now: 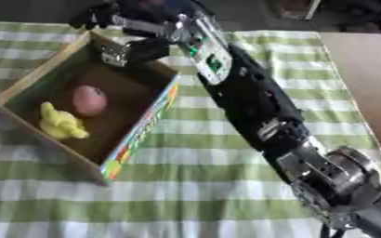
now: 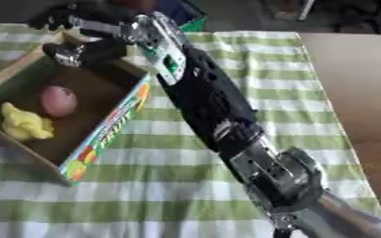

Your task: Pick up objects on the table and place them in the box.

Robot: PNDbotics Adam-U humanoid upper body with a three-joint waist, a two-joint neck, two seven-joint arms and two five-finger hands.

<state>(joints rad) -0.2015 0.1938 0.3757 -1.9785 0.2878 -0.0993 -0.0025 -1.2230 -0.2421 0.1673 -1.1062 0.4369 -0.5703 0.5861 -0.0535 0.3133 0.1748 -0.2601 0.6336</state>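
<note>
box (image 1: 137, 135) open at 9 o'clock on the green-striped cloth (image 1: 226, 186) | pink egg-ish thing (image 1: 89, 99) and yellow lump (image 1: 61, 122) inside, touching | right hand (image 1: 133, 50) over the far rim, fingers blurry so can't tell its grip | left hand nowhere in shot

The only readable text is 'FRUIT' on the box.
The box (image 1: 137, 135) carries bright multicoloured print along its outer side, and the robot's arm (image 1: 214, 62) has green patches, the rest illegible.
</note>
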